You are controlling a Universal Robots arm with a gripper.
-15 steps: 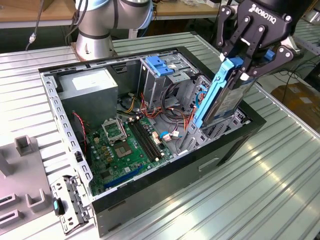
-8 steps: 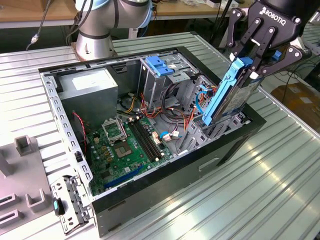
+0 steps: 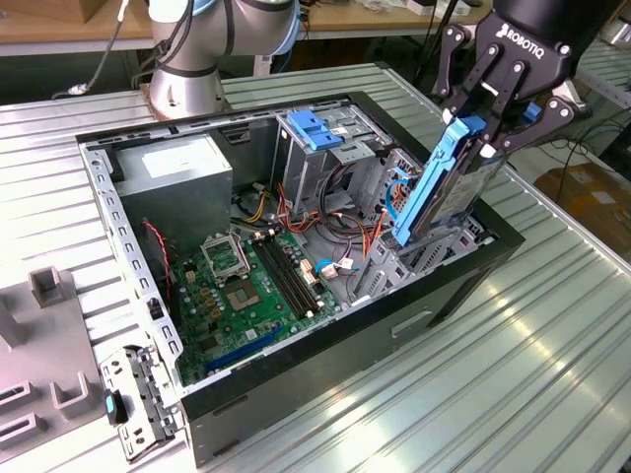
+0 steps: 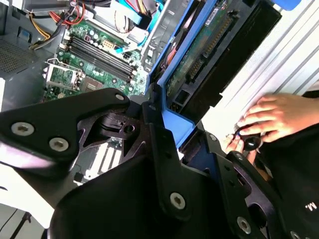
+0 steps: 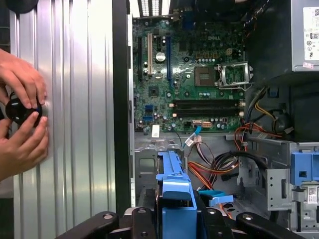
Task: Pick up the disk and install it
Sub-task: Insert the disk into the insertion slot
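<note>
The disk (image 3: 455, 187), a flat metal drive with blue side rails, stands tilted on edge with its lower end down in the drive bay at the open computer case's (image 3: 246, 414) corner on the exterior view's right. My gripper (image 3: 490, 126) is shut on the disk's upper end from above. In the second wrist view the disk (image 4: 199, 59) shows its green circuit board and blue rail between the black fingers (image 4: 164, 144). In the first wrist view the blue rail of the disk (image 5: 175, 194) runs down toward the bay.
The motherboard (image 3: 246, 286) lies on the case floor, with a grey power supply (image 3: 182, 177) at the back and a cage topped by a blue bracket (image 3: 314, 130). Red and orange cables (image 3: 345, 222) crowd the bay. A person's hands (image 5: 22, 119) hold a black knob on the ribbed table.
</note>
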